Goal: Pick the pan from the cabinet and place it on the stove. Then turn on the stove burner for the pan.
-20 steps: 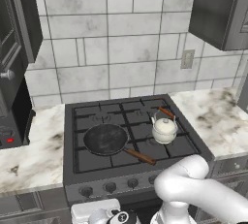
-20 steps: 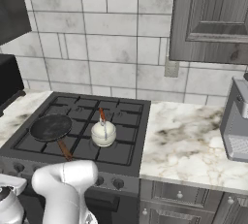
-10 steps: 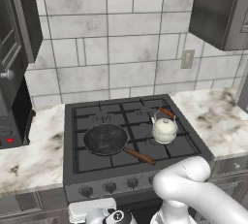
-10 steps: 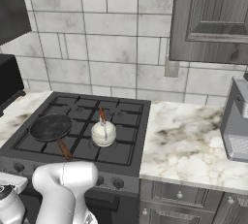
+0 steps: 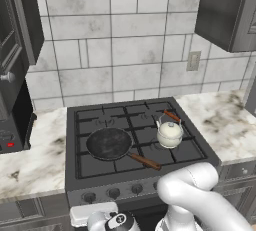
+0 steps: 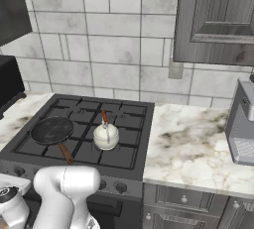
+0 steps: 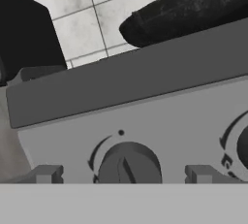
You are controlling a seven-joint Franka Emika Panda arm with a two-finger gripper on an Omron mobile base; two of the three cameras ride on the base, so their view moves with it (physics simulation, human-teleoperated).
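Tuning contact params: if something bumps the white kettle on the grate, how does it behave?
The kettle looks squat and wide-based, so probably slides rather than tips. It sits on the stove's ridged grate, which likely catches its base. Its tall thin handle may lever it over if pushed up high. Weight can't be judged.

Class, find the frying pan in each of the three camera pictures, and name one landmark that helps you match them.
Left base view: the pan sits left of centre on the stove, handle pointing lower right.
Right base view: the pan lies at middle left.
Hand view: its dark rim crosses the upper right.
Shared landmark: the white-tiled backsplash.
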